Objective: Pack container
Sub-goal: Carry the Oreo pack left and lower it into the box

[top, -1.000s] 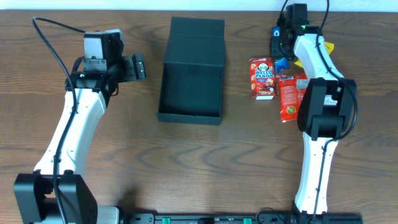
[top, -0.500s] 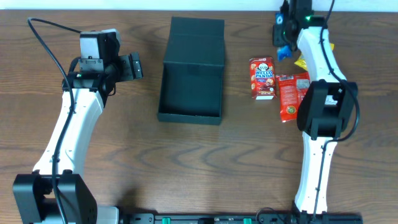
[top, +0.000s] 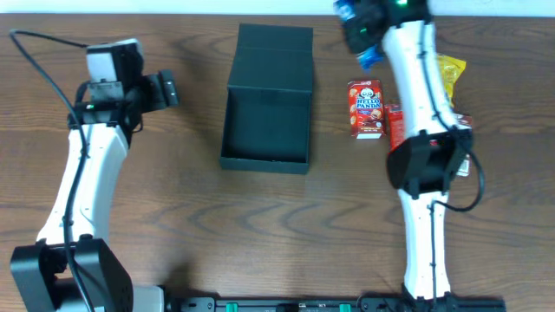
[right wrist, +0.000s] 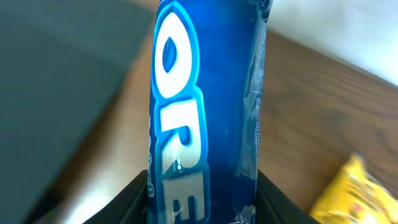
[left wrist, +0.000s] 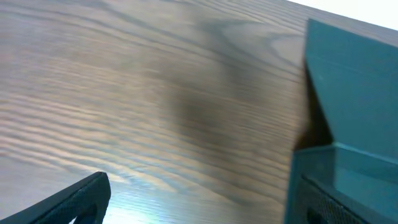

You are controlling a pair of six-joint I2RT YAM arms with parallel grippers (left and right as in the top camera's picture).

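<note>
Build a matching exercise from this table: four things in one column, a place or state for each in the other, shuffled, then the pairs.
Things
1. container
2. Oreo packet
3. Hello Panda box
4. left gripper

Places or states
A. open, holding nothing, left of the container
B. lying on the table, right of the container
C. lid open, mid-table
D. clamped in the right gripper

Pairs: 1-C, 2-D, 3-B, 4-A

2 white arms [top: 76, 186] with black joints [top: 425, 165] and cables [top: 12, 35]
</note>
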